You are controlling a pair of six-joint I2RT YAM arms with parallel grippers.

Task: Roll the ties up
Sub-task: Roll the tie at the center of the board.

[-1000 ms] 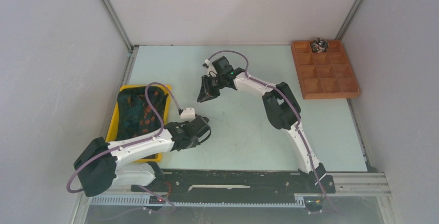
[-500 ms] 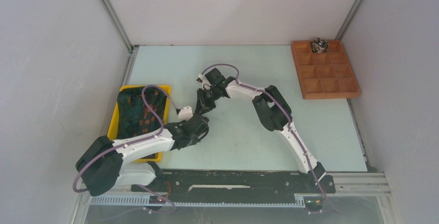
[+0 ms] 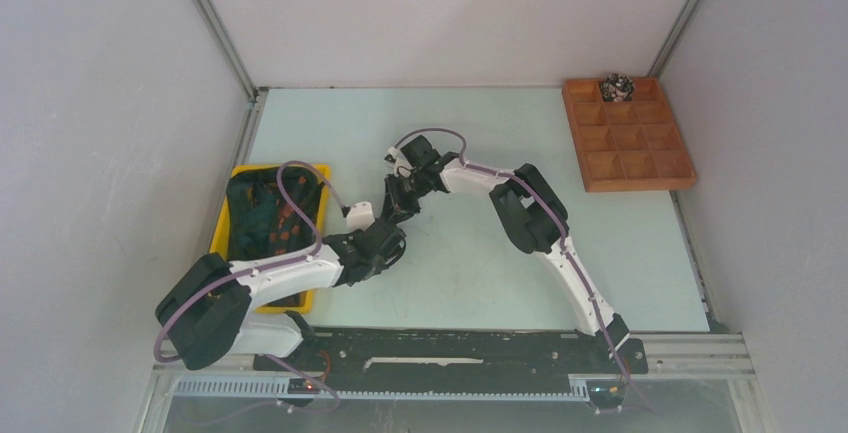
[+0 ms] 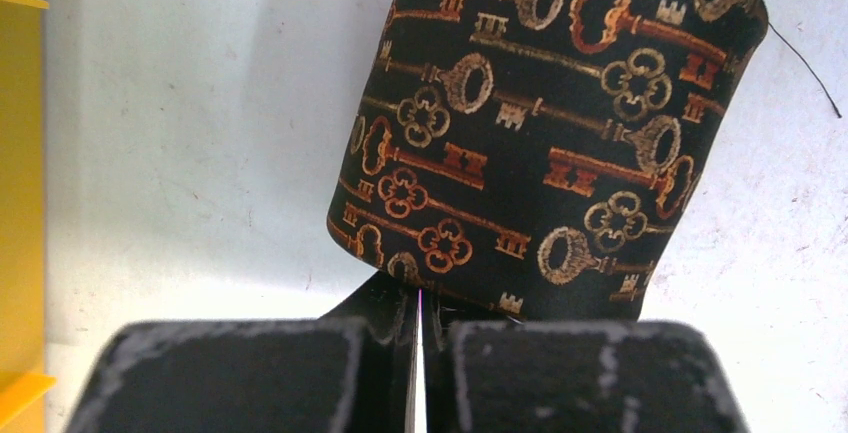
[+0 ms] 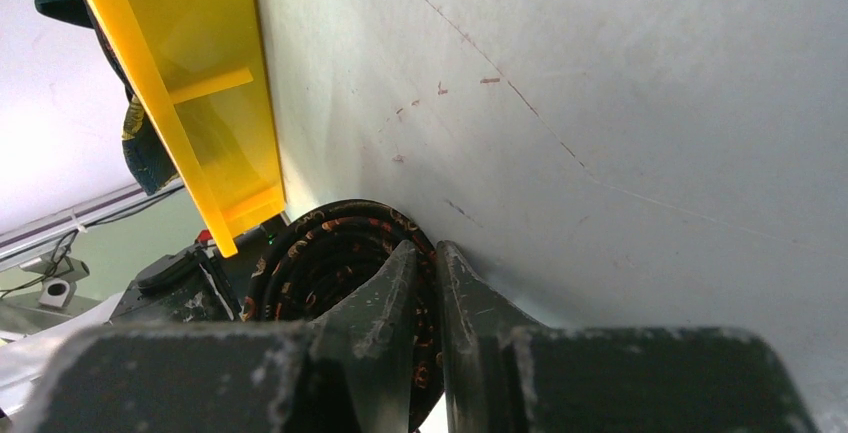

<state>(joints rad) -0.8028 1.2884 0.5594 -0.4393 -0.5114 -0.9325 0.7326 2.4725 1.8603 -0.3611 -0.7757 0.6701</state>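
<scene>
A rolled tie (image 4: 540,133), black with an orange-brown key pattern, stands as a tight coil on the table. My right gripper (image 5: 428,253) is shut on the coil's wall (image 5: 320,253), one finger inside the roll and one outside. In the top view the right gripper (image 3: 398,203) sits just beyond the left gripper (image 3: 385,241). My left gripper (image 4: 420,298) is shut, with its fingertips at the coil's lower edge and nothing visible between them. More ties (image 3: 268,215) lie heaped in a yellow bin (image 3: 318,175). One coiled tie (image 3: 616,85) sits in a back compartment of the wooden tray (image 3: 640,148).
The yellow bin stands at the left table edge, close to the left arm, and shows in the right wrist view (image 5: 200,83) and the left wrist view (image 4: 15,153). The wooden compartment tray is at the back right corner. Walls close in the table on three sides.
My right gripper has carried the coil down toward the left gripper. My left gripper has moved slightly to meet it.
</scene>
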